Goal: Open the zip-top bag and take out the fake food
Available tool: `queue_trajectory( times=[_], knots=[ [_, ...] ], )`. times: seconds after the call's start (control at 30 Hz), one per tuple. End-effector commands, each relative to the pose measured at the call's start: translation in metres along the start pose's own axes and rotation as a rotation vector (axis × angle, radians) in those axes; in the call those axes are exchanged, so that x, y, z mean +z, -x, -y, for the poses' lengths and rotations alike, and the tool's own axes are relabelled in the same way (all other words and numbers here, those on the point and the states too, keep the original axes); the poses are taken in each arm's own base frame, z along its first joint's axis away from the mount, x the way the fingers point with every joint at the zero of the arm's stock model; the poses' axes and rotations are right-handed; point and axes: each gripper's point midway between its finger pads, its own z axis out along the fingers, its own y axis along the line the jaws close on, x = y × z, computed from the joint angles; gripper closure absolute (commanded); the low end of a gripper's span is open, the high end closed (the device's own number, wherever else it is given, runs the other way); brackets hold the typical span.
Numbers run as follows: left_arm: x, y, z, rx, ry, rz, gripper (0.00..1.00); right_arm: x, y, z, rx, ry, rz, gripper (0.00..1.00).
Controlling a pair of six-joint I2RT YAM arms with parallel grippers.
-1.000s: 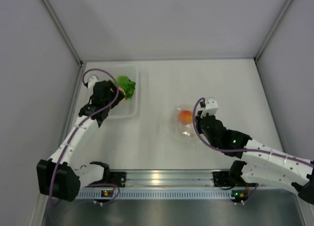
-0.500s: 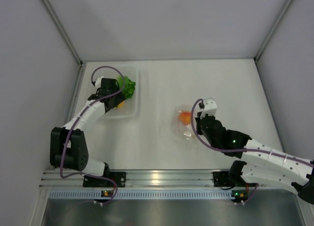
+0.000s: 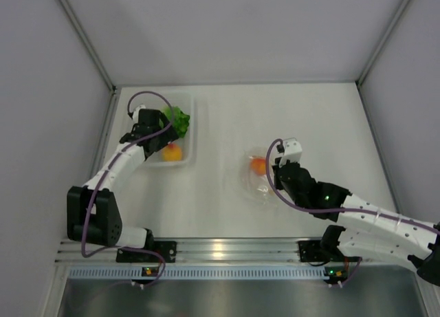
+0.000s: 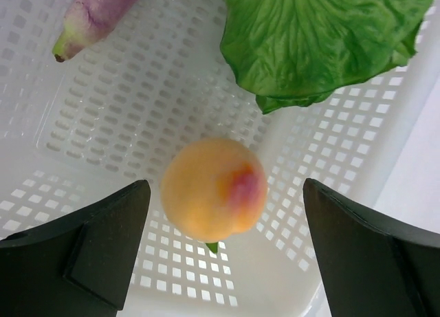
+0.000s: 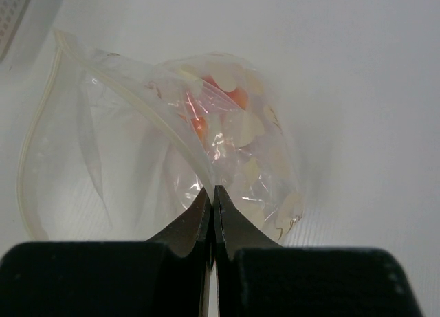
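The clear dotted zip-top bag (image 3: 256, 179) lies mid-table with its mouth open (image 5: 124, 145); an orange fruit (image 3: 258, 166) shows inside it (image 5: 234, 97). My right gripper (image 5: 214, 192) is shut on the bag's rim and shows in the top view (image 3: 275, 178). My left gripper (image 4: 223, 252) is open above the white tray (image 3: 180, 157), its fingers (image 4: 103, 241) wide on either side of a yellow-orange peach (image 4: 213, 190) that lies loose in the tray (image 3: 172, 152). The green lettuce (image 4: 323, 35) and the purple eggplant (image 4: 93, 18) also lie in the tray (image 4: 124, 117); the lettuce shows from above (image 3: 177, 121).
The tray sits against the left wall (image 3: 103, 124) at the back left. White walls close the table on the left, back and right. The arm bases stand on a metal rail (image 3: 227, 252) at the near edge.
My left gripper has opened and the peach it carried now lies loose in the tray. My right gripper stays shut on the bag with barely any movement.
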Motion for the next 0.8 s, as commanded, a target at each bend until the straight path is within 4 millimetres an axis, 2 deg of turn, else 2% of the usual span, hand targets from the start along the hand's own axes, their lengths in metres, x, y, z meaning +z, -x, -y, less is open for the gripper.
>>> queue_trajectory(
  times=[0.0,0.13,0.17,0.23,0.27,0.33,0.37,0.43,0.47,0.5,0.53,0.63,0.67,0.73,0.77],
  knots=[
    [-0.029,0.022,0.021,-0.002,-0.113,0.043,0.02,-0.004,0.023,-0.006,0.033,0.025,0.035,1.00],
    [-0.056,0.033,0.043,-0.020,-0.215,0.075,0.02,-0.007,0.031,-0.013,0.043,0.053,0.036,1.00],
    [-0.062,0.026,0.059,0.018,-0.252,0.066,0.02,-0.007,0.032,-0.014,0.047,0.057,0.037,1.00],
    [-0.075,0.024,0.082,0.054,-0.307,0.073,0.02,-0.009,0.035,-0.016,0.053,0.067,0.035,1.00],
    [-0.086,0.010,0.100,0.092,-0.356,0.058,0.02,-0.009,0.035,-0.017,0.054,0.069,0.032,1.00],
    [-0.106,0.005,0.123,0.092,-0.417,0.064,0.02,-0.010,0.037,-0.018,0.063,0.072,0.022,1.00],
    [-0.122,-0.008,0.140,0.120,-0.470,0.058,0.03,-0.011,0.034,-0.018,0.059,0.069,0.003,1.00],
    [-0.143,-0.020,0.159,0.126,-0.535,0.053,0.03,-0.012,0.035,-0.019,0.080,0.067,-0.026,1.00],
    [-0.165,-0.033,0.176,0.146,-0.613,0.048,0.05,-0.013,0.033,-0.020,0.077,0.075,-0.045,1.00],
    [-0.174,-0.038,0.181,0.127,-0.630,0.056,0.05,-0.014,0.031,-0.025,0.084,0.112,-0.066,1.00],
    [-0.195,-0.054,0.194,0.139,-0.717,0.052,0.09,-0.015,0.031,-0.028,0.097,0.140,-0.080,1.00],
    [-0.217,-0.075,0.208,0.151,-0.791,0.035,0.14,-0.012,0.031,-0.020,0.110,0.128,-0.086,1.00],
    [-0.231,-0.091,0.218,0.181,-0.829,0.014,0.21,-0.011,0.031,-0.019,0.110,0.129,-0.092,1.00],
    [-0.241,-0.105,0.225,0.211,-0.848,0.008,0.26,-0.009,0.030,-0.017,0.113,0.139,-0.104,1.00],
    [-0.250,-0.124,0.232,0.257,-0.878,-0.013,0.34,-0.008,0.029,-0.018,0.112,0.152,-0.112,1.00]
  ],
)
